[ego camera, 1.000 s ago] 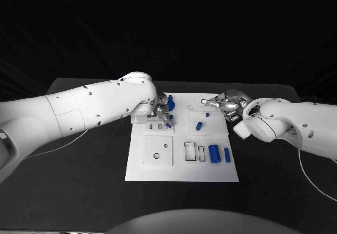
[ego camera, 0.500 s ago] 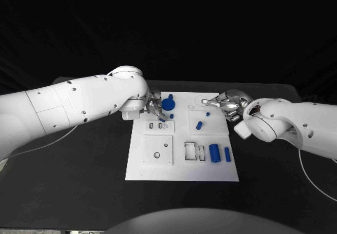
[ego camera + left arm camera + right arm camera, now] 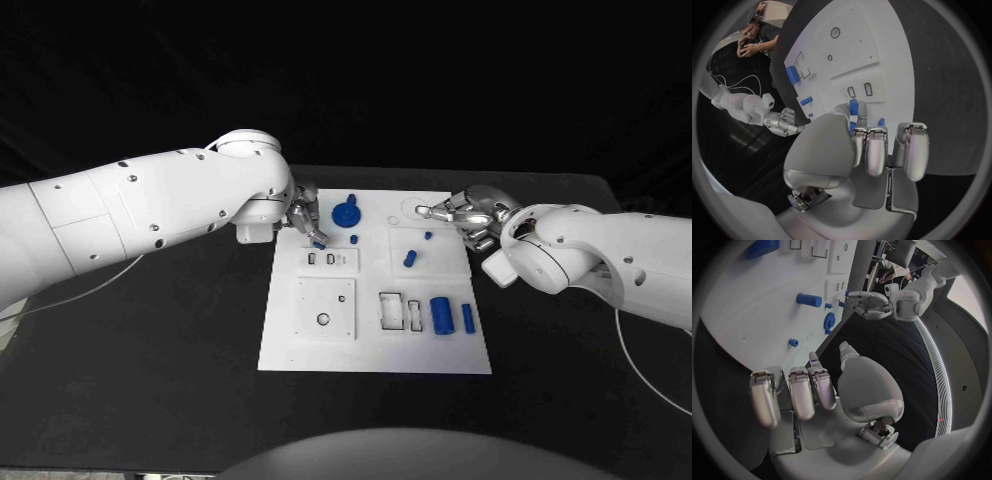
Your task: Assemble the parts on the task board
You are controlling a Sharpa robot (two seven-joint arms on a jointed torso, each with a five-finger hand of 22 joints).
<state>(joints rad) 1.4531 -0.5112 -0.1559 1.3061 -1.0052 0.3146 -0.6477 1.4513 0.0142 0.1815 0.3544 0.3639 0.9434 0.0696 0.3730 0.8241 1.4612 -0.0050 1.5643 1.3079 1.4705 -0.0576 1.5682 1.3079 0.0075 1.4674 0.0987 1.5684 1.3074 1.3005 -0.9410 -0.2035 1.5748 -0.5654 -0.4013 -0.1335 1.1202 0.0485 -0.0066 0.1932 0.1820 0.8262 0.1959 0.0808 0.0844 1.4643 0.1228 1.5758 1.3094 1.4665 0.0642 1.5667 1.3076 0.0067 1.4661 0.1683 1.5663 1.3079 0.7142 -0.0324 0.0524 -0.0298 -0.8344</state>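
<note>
You have the board (image 3: 325,345) lying flat in the middle of the black table (image 3: 159,400), long side running away from you. On its far left stands a blue gear (image 3: 345,214), with a small blue peg (image 3: 353,239) just beside it. Toward the middle right lie a short blue cylinder (image 3: 410,258) and a smaller blue piece (image 3: 426,236). Near the right edge a thick blue cylinder (image 3: 440,315) and a thinner blue rod (image 3: 467,317) lie side by side, next to two rectangular slots (image 3: 391,310).

Your left hand (image 3: 306,225) hovers over the board's far left corner, just beside the gear. Its fingers are pressed together and pinch a small blue part (image 3: 853,107) at the tips, as the left wrist view shows.

Your right hand (image 3: 464,215) sits at the board's far right corner. Its fingers are curled in, and nothing shows between them in the right wrist view.
</note>
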